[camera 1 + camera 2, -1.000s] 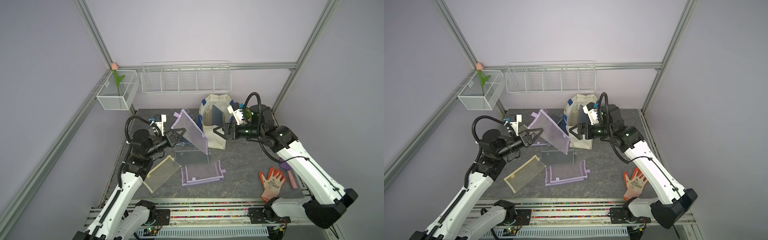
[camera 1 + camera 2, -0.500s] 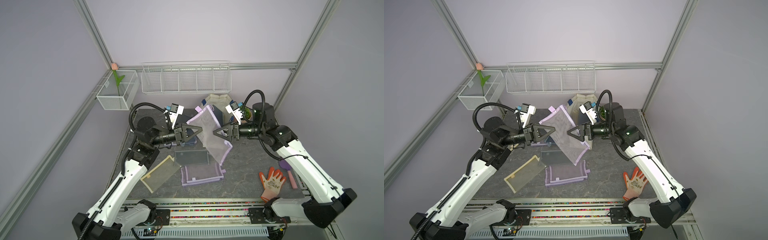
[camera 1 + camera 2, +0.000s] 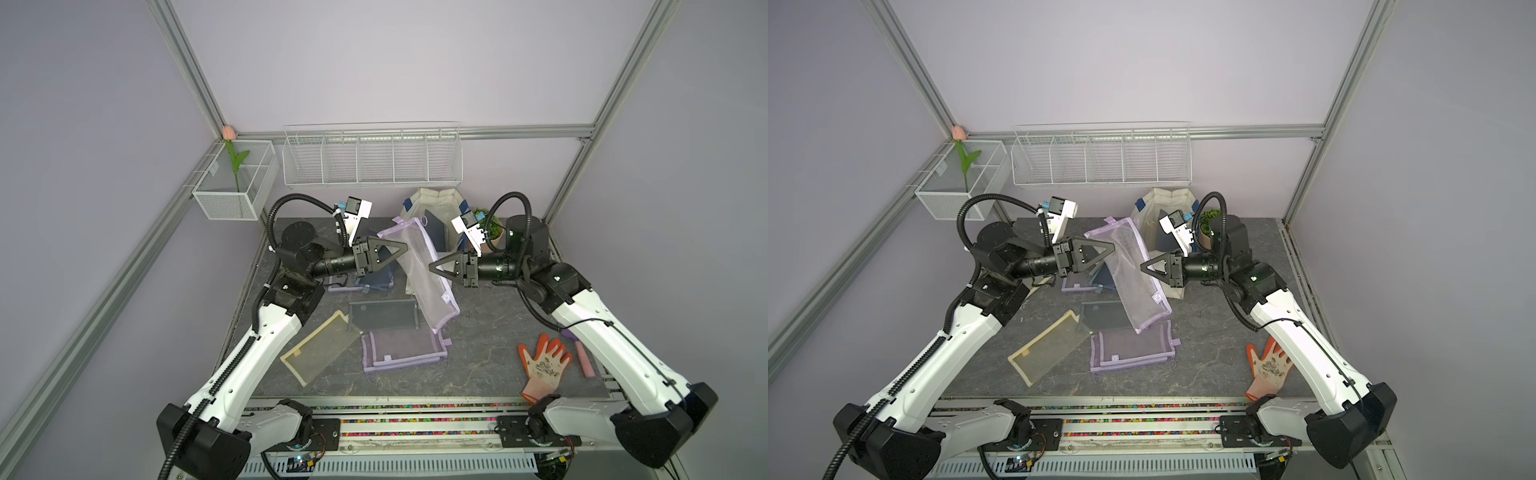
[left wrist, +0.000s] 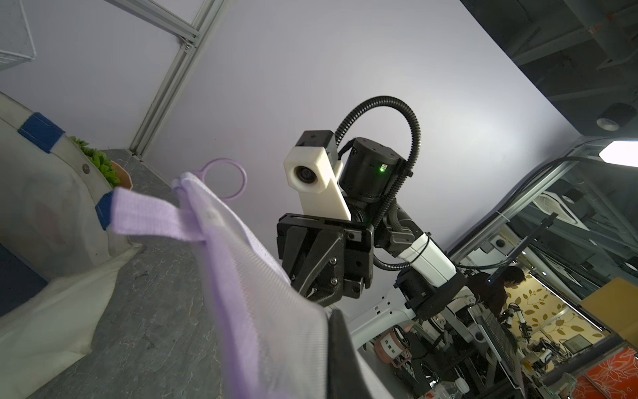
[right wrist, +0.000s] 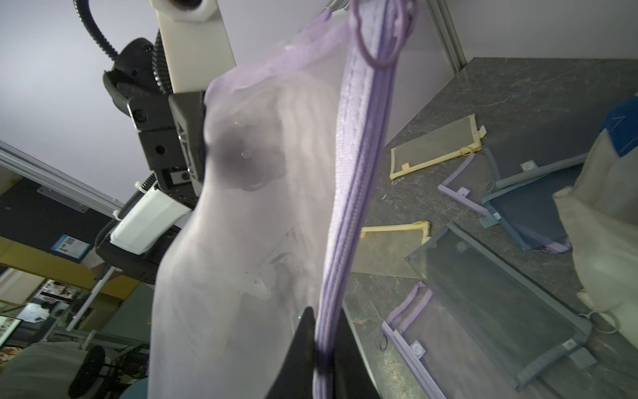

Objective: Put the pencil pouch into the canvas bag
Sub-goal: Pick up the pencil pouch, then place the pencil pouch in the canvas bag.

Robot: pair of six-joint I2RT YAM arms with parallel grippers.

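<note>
The lilac mesh zip pouch (image 3: 418,274) hangs tilted above the grey desk (image 3: 490,316), just before the off-white canvas tote with blue strap handles (image 3: 434,199), having swung over from the left. The right fingers (image 3: 437,266), spread a moment ago, now clamp its zip edge; the left fingers (image 3: 397,250) stay clenched on the opposite side, both wrists level, pointing at each other.
</note>
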